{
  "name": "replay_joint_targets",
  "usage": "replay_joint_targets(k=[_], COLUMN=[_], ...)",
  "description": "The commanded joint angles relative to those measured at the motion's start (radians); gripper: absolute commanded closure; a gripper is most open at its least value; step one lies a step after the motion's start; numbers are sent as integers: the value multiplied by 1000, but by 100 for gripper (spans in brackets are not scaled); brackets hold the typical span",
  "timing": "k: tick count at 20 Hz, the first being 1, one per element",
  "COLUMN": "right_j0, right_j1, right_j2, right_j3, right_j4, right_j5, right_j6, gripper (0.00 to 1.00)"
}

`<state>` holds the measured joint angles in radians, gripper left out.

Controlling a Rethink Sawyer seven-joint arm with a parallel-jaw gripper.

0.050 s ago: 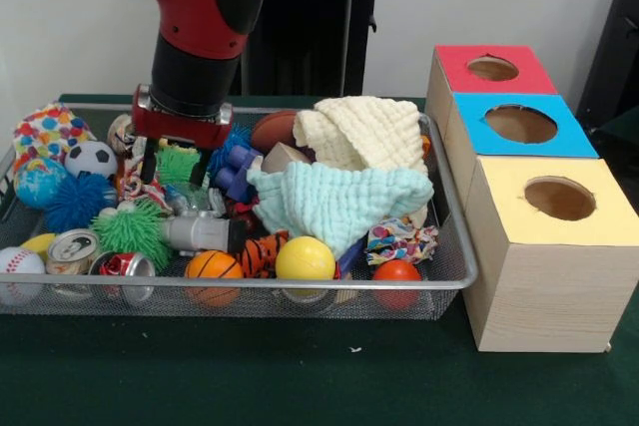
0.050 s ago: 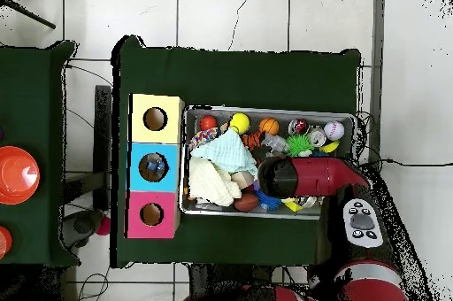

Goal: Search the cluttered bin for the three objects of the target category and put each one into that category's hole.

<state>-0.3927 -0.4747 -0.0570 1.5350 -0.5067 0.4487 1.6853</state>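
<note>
A wire mesh bin (image 1: 451, 276) (image 2: 341, 117) holds a heap of toys, balls, cans and cloths. My gripper (image 1: 175, 165) is down in the bin's back left part, open, its black fingers (image 1: 150, 162) on either side of a green spiky ball (image 1: 180, 164) without visibly clamping it. In the overhead view the red arm (image 2: 310, 176) hides the gripper. Three wooden boxes stand beside the bin, each with a hole: red (image 1: 493, 68) (image 2: 151, 214), blue (image 1: 520, 124) (image 2: 154, 166) and yellow (image 1: 559, 198) (image 2: 156, 119). Something small lies inside the blue hole, seen from overhead.
A cream cloth (image 1: 364, 130) and a mint cloth (image 1: 334, 202) cover the bin's right part. Along the front lie a baseball (image 1: 18, 268), two cans (image 1: 75, 249), a basketball (image 1: 213, 266), a yellow ball (image 1: 305, 258) and an orange ball (image 1: 397, 272). A soccer ball (image 1: 91, 158), a blue spiky ball (image 1: 75, 202) and another green one (image 1: 133, 230) sit at the left.
</note>
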Motion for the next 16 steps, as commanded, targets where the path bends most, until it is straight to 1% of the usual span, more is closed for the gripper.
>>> replay_joint_targets(k=[1,3,4,10,13,16], right_j0=[-39,-50,-55,-98,-149,-180], right_j1=[64,72,74,77,61,54], right_j2=[67,80,86,146,206,246], right_j3=[-9,-1,4,33,82,105], right_j4=[-14,-2,9,63,100,136], right_j5=[-256,-361,-398,-412,-415,-386], right_j6=[146,181,196,187,198,192], gripper=[0,0,0,0,0,0])
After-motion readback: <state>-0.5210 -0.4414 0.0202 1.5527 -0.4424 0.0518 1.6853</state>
